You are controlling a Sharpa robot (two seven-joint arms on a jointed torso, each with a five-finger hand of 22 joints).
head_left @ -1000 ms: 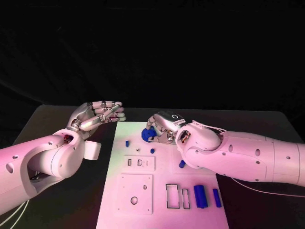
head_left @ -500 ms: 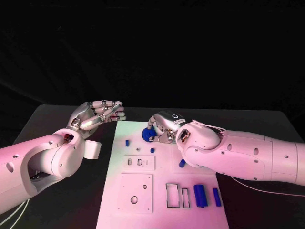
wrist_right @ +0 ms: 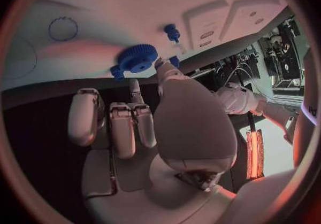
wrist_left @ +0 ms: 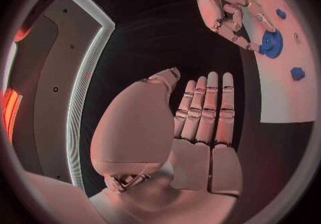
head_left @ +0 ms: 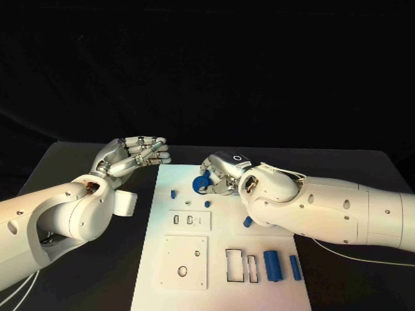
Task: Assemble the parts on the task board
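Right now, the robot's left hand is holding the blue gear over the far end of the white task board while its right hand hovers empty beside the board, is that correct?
Not quite: the hands are swapped. The head view shows the right hand holding the blue gear over the far end of the white task board, and the right wrist view shows its fingers on the gear. The left hand hovers empty beside the board.

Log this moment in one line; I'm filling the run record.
right hand: holds blue gear over task board | left hand: empty, off board | two blue bars: on board

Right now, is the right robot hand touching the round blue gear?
Touching. In the left wrist view, the right robot hand has fingertips on the round blue gear at the white task board.
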